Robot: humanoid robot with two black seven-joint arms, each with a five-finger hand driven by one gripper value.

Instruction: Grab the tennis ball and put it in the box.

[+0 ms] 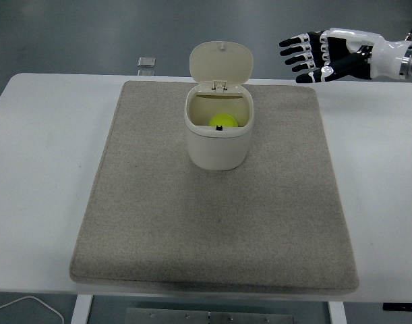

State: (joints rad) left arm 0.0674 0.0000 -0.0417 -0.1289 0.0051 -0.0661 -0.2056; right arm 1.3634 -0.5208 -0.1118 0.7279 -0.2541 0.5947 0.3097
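A yellow-green tennis ball (224, 121) lies inside the cream box (218, 148), a small bin with its hinged lid (221, 63) standing open, on the grey mat (158, 202). My right hand (312, 54) is high at the top right, well clear of the box, fingers spread and empty. The left arm is out of view.
A small grey square object (146, 62) is beyond the white table's far edge, behind the mat's far left corner. A white cable (23, 305) shows at the bottom left below the table.
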